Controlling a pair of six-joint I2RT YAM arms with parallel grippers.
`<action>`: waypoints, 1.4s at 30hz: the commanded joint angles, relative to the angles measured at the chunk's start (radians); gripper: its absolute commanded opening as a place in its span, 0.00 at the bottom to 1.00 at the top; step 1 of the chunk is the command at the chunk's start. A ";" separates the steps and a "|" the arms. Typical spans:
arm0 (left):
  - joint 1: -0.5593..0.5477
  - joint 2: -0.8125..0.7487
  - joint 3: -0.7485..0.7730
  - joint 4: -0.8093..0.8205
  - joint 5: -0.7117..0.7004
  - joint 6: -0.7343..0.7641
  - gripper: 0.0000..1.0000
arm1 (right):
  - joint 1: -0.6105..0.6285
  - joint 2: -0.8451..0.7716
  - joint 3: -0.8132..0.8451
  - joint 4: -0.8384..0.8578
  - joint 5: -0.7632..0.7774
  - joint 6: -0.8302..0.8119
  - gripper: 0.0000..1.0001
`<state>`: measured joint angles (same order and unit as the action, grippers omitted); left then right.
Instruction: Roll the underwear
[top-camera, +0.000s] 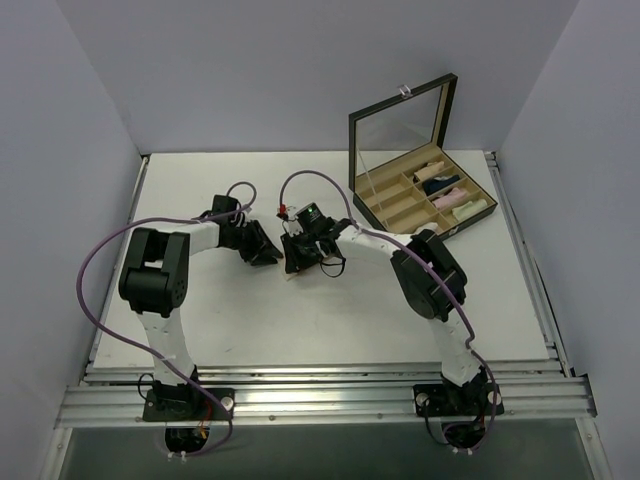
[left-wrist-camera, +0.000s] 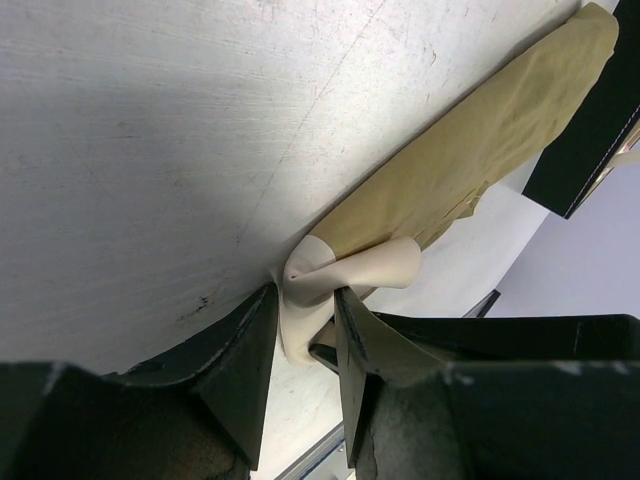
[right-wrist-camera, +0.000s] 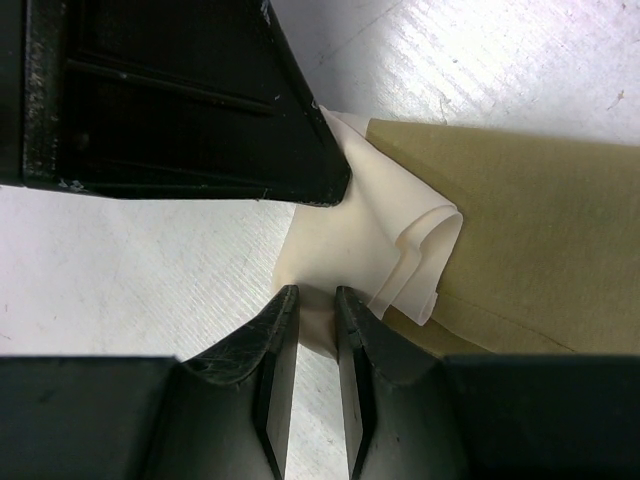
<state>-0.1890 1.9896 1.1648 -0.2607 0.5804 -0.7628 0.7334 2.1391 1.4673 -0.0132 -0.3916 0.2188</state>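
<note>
Now the tan underwear (left-wrist-camera: 480, 140) lies near the centre of the tabletop (left-wrist-camera: 150, 150), and in the left wrist view it stretches from the tool toward 2 o'clock. The left tool (left-wrist-camera: 305, 295) is closing on its pale band. The right tool (right-wrist-camera: 316, 290) pinches a pale edge, with the left tool at its 11 o'clock.

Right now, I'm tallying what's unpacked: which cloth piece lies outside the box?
The tan-beige underwear, gripped on the table by the right gripper, with the left gripper still closing on it; the navy roll, mint-green roll and pink rolls sit in the box's compartments.
</note>
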 joint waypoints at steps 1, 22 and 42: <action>-0.013 0.069 -0.020 -0.029 -0.131 0.056 0.40 | -0.012 -0.008 -0.028 -0.056 0.040 -0.007 0.19; -0.078 0.089 0.006 -0.067 -0.247 0.025 0.02 | -0.011 -0.094 -0.044 -0.071 0.140 0.014 0.26; -0.109 -0.028 -0.027 -0.497 -0.310 -0.067 0.02 | 0.284 -0.275 -0.210 0.094 0.556 -0.070 0.42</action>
<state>-0.2890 1.9415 1.1904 -0.5732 0.4194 -0.8452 1.0000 1.8866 1.2541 0.0570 0.0669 0.1875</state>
